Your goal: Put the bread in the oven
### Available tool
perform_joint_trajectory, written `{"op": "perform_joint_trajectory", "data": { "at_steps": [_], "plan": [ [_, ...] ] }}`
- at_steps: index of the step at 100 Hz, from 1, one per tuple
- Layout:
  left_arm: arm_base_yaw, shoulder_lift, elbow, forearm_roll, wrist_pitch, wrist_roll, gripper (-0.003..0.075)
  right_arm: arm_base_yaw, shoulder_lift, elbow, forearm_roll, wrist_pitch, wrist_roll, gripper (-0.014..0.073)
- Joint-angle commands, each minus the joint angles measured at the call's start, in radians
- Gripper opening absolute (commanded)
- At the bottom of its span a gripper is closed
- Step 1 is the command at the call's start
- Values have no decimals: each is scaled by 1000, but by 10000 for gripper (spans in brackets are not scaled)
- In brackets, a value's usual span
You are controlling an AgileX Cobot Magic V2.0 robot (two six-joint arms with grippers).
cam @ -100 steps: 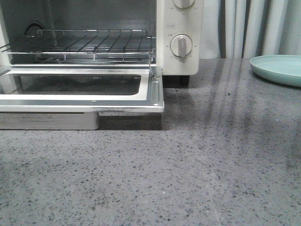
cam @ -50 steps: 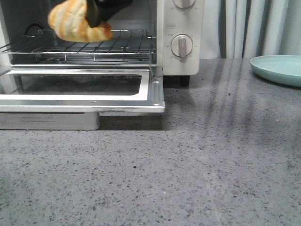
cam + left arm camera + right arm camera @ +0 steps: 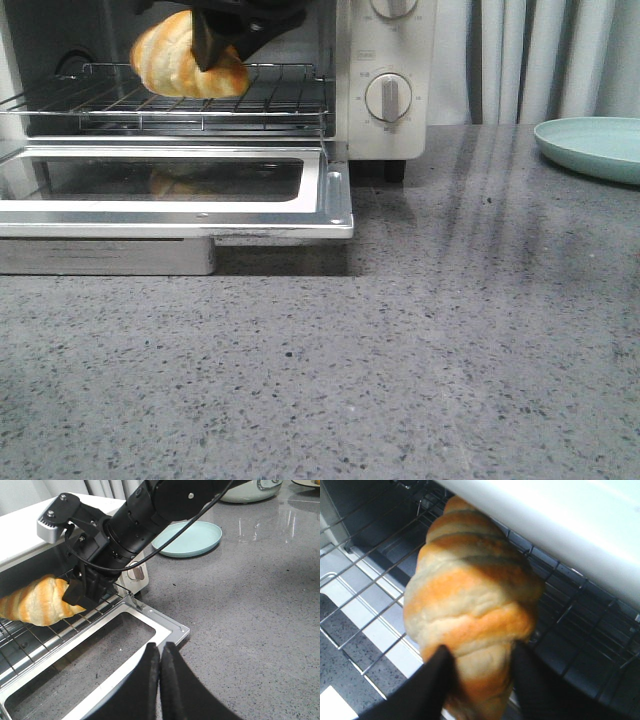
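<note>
The bread [image 3: 172,62], a golden striped croissant roll, is held in my right gripper [image 3: 212,55], which is shut on it. It hangs just above the wire rack [image 3: 280,95] at the mouth of the cream-white oven [image 3: 385,130], whose glass door [image 3: 330,195] lies open and flat. The right wrist view shows the bread [image 3: 470,585] between the gripper's [image 3: 477,652] black fingers [image 3: 435,680], over the rack [image 3: 580,625]. The left wrist view shows the bread [image 3: 35,602] and the right gripper [image 3: 82,592]. My left gripper [image 3: 160,647] is shut and empty above the door's front corner [image 3: 172,630].
A pale green plate [image 3: 595,145] sits on the grey speckled counter at the back right, also in the left wrist view [image 3: 192,537]. A metal tray [image 3: 100,255] lies under the open door. A pale appliance [image 3: 250,490] stands beyond the plate.
My right gripper came into view holding the bread, then moved right and down, closer to the rack inside the oven mouth. The bread's reflection now shows in the door glass.
</note>
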Motion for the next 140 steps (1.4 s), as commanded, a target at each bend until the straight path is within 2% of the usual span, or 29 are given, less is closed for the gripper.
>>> {"op": "perform_joint_trajectory", "data": {
  "at_steps": [1,4,11,34,41,53,57,72,87,102,117,140],
  "plan": [
    [-8,6,-19,-41,-59,-11,-22,-32,-49,-36,-41,-50,-7,479],
    [-8,6,-19,-41,-59,-11,-22,-32,-49,-36,-41,-50,-7,524],
    [-8,6,-19,-41,-59,-11,-22,-32,-53,-36,-41,-55,-7,563],
    [-8,3,-19,-36,-83,-35,-22,15,-119,-37,-41,2,-7,537],
    [-8,-9,-19,-14,-119,-80,-22,50,-153,-37,-41,40,-7,416],
    [-8,-40,-19,59,-169,-155,-22,113,-212,-26,-45,87,-7,13],
    [-8,-53,-19,103,-179,-188,-22,133,-238,-9,-45,81,-7,-79],
    [-8,-108,-15,319,-181,-351,-22,188,-380,109,-96,44,-7,-48],
    [-8,-195,25,478,-181,-512,-22,196,-621,330,-164,-21,-7,-48],
    [-8,-289,120,476,-173,-562,-22,194,-885,581,-261,-71,-7,-48],
    [-8,-335,213,451,-201,-566,-22,194,-1137,825,-301,-71,-7,-48],
    [-8,-338,296,402,-245,-566,-21,194,-1538,1052,-418,-66,-7,-48]
  ]
}}
